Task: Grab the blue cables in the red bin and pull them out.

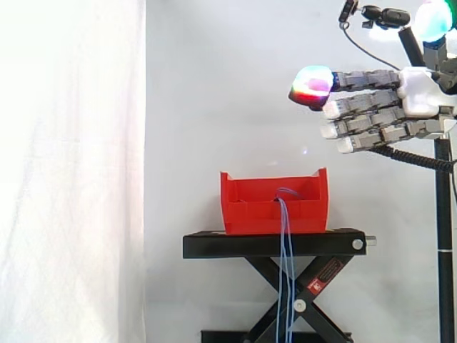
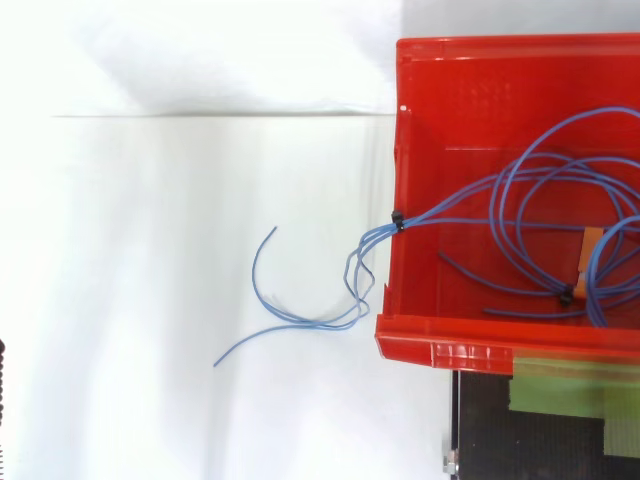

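The hand (image 1: 418,91) hovers high above the right side of the red bin (image 1: 246,211), fingers straight, close together, holding nothing. The blue cables (image 1: 284,229) lie inside the bin and hang over its wall, down past the black stand (image 1: 214,245)

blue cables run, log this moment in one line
hand: open, higher than red bin, clear of it | blue cables: coiled in bin, ends draped over one wall | grasp: not yet made
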